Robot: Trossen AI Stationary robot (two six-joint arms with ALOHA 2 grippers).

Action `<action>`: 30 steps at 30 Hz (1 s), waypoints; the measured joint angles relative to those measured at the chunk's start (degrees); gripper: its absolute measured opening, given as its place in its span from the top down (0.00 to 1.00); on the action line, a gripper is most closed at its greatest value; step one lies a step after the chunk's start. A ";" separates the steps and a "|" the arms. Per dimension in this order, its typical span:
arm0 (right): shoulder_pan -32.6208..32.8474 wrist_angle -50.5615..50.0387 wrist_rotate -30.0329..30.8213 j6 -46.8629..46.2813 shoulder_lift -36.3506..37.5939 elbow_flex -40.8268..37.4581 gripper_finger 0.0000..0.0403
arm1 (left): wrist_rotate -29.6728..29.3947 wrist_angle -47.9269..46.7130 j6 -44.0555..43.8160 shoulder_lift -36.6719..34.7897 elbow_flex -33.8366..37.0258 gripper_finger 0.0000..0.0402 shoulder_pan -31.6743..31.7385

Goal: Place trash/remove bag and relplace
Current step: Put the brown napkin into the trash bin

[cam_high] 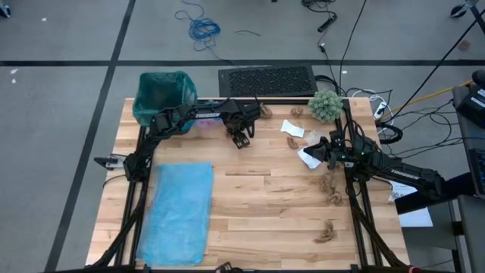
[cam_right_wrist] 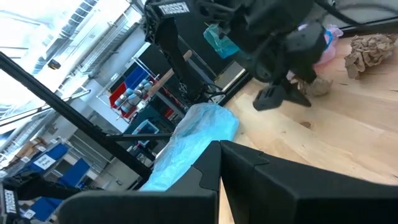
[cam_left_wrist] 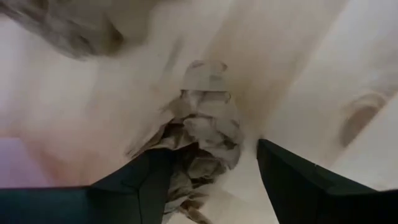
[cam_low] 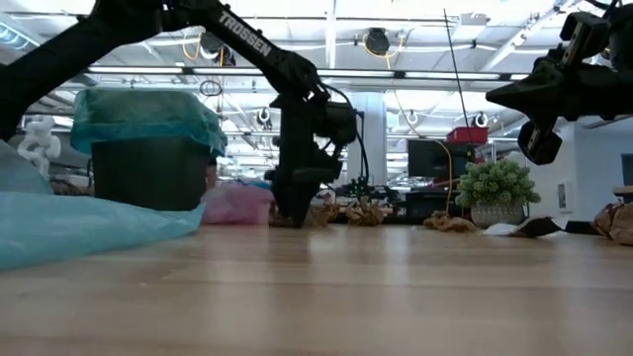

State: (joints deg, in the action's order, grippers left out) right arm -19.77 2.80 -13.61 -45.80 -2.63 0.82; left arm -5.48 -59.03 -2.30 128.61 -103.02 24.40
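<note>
My left gripper (cam_high: 242,139) points down at the table's far middle. It is open, and its fingers stand on either side of a crumpled brown paper wad (cam_left_wrist: 208,130) that lies on the wood. A lilac-pink piece (cam_low: 237,203) lies beside the bin (cam_high: 163,95), which is lined with a teal bag. More trash lies at the right: brown wads (cam_high: 331,186) and white scraps (cam_high: 292,129). My right gripper (cam_high: 322,148) waits shut above the table's right side. My left gripper comes at the brown wad (cam_left_wrist: 186,168) from above with a finger on each side. The wad lies on the table. Its crumpled edge lies right against one finger (cam_left_wrist: 149,180), and I cannot tell whether they touch.
A flat light-blue bag (cam_high: 182,212) lies on the table's near left. A grey-green potted plant sits at the far right, and a black mat (cam_high: 265,80) lies beyond the far edge. Another brown wad (cam_high: 330,231) lies near the right front. Bare wood runs down the middle.
</note>
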 joint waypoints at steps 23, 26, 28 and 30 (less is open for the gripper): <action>0.00 -0.03 0.02 0.00 -0.01 0.00 1.00 | 0.24 -4.80 -6.14 -28.43 0.06 1.00 -0.83; 0.00 -0.03 0.01 0.00 0.00 0.00 1.00 | -6.10 -9.04 -8.06 -34.22 -1.40 1.00 -0.81; 0.00 -0.04 0.03 0.00 -0.02 0.00 1.00 | -10.59 -13.39 -9.88 -36.55 -3.82 1.00 -0.80; 0.00 -0.05 0.03 0.00 -0.01 0.00 1.00 | -14.79 -18.09 -11.97 -38.29 -6.58 1.00 -0.57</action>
State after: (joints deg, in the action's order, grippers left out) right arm -19.77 2.75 -13.58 -45.80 -2.64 0.82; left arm -20.26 -77.11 -14.26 90.32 -109.59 23.83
